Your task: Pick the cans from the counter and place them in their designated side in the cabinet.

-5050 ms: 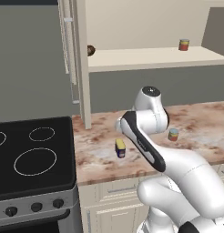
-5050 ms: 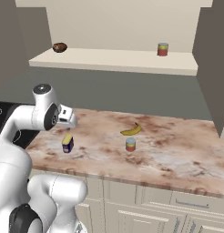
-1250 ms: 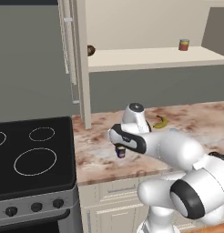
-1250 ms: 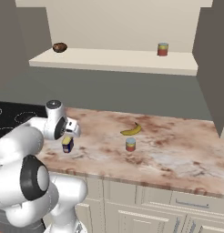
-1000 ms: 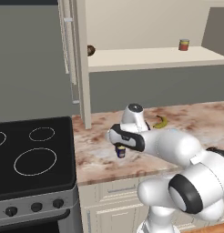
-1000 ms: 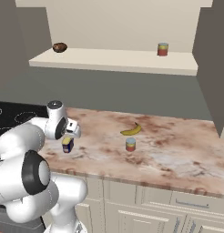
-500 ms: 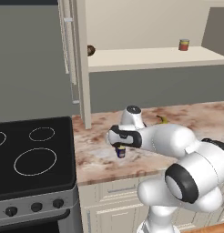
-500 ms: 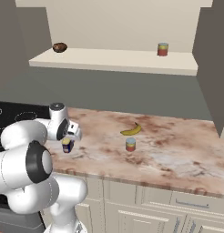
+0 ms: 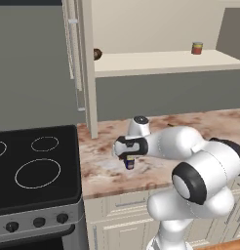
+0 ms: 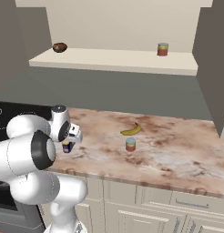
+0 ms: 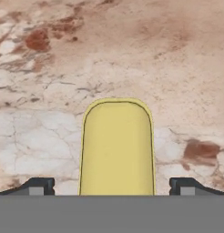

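Gripper has sunk lower around the blue yellow-labelled can on the marble counter, jaws spread, not yet gripping; centre can, then close squarely.

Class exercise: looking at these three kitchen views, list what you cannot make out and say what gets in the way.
1. Hand view: the lower part of the blue can is hidden behind the gripper's own grey body.
2. Both base views: whether the gripper touches that can; the hand covers its top, and the fingertips stand apart from it.
3. Right base view: the label of the shelf can is too small to read.
4. The dark object on the shelf is too small to identify.
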Controlling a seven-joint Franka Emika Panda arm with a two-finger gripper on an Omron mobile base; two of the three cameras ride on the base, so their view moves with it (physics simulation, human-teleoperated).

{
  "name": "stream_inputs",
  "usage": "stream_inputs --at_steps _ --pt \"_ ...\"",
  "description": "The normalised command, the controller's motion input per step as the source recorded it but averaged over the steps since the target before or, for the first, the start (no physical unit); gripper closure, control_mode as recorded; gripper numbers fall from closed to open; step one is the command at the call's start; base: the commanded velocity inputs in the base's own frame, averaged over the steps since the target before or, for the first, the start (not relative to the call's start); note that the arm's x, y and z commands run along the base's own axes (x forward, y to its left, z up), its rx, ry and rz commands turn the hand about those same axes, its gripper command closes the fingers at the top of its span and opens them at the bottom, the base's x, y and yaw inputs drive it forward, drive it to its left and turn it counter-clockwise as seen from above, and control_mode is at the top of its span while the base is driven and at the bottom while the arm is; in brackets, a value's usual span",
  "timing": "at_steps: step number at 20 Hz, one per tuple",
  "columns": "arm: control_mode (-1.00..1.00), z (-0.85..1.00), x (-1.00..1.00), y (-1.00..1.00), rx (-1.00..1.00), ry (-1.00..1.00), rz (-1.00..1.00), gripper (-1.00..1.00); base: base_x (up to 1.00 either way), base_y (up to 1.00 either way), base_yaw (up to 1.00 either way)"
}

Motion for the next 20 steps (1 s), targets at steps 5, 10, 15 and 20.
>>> stream_inputs --at_steps 5,10,15,20 --pt "-1.0 -0.2 0.12 0.01 0.0 0.03 0.0 -1.0 0.0 0.0 0.0" --pt "-1.0 -0.2 0.1 0.02 0.0 0.03 0.0 1.0 0.0 0.0 0.0" --pt "-1.0 -0.05 0.0 0.0 0.0 0.0 0.0 1.0 0.0 0.0 0.0" --pt "-1.0 0.01 -0.02 0.0 0.0 -0.01 0.0 1.0 0.0 0.0 0.0"
